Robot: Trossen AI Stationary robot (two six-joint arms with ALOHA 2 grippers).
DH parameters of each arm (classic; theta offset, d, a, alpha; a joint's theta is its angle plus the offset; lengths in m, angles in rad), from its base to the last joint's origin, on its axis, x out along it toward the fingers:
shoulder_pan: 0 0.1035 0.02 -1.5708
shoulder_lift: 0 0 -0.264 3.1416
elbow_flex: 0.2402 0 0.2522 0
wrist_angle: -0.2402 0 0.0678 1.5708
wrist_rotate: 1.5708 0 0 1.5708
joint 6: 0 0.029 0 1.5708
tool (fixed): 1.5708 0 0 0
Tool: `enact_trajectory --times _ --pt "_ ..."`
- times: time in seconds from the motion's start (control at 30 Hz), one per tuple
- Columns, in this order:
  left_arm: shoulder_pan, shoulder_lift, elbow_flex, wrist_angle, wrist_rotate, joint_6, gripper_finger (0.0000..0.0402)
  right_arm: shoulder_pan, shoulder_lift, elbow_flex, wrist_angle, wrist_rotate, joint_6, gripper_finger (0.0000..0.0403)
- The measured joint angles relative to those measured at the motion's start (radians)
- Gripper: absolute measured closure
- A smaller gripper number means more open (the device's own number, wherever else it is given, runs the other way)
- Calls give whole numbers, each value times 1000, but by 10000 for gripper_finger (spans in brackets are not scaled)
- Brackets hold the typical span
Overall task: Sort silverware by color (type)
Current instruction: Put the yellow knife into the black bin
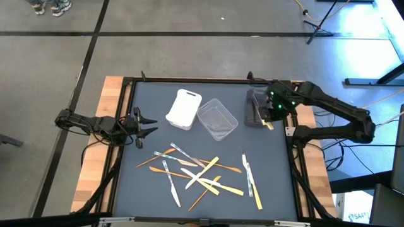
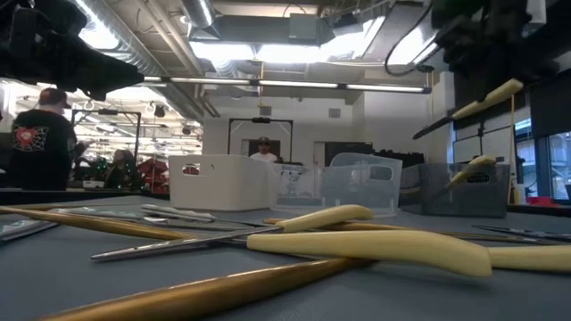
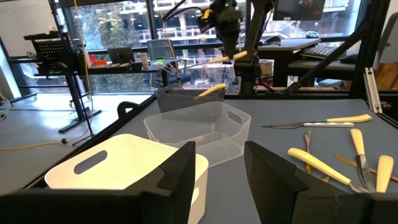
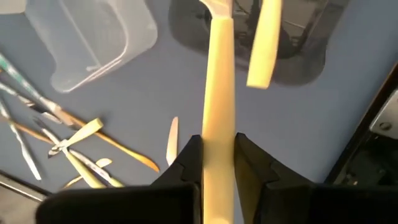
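- Our right pincer [image 4: 217,155] is clenched on 1 yellow utensil [image 4: 219,93], its handle pinched between both fingers, and hangs just above the dark grey tub [image 1: 257,107] at the surface's far right.
- We judge it is held there for dropping: another yellow piece [image 4: 264,43] already leans in that tub, so yellow seems to belong there.
- Our left pincer [image 1: 144,124] waits at the left edge of the surface [image 1: 145,189], fingers spread and grasping nothing, clear of the work.
- The white tub [image 1: 184,109] and the clear tub [image 1: 218,119] stand side by side at the far middle; we see nothing in the clear one.
- The rest of the silverware [image 1: 199,175] lies in a crossed heap on the near half, yellow, tan and clear pieces mixed, so most sorting is not yet done.
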Motion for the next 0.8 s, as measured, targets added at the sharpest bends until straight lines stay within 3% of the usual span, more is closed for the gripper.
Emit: enact_trajectory --times 0.4,0.8 --pt "0 0 0 0 0 0 269 -191 209 0 -1 -13 -237 361" --pt "0 0 0 0 0 0 269 -236 379 0 20 -3 -326 361"
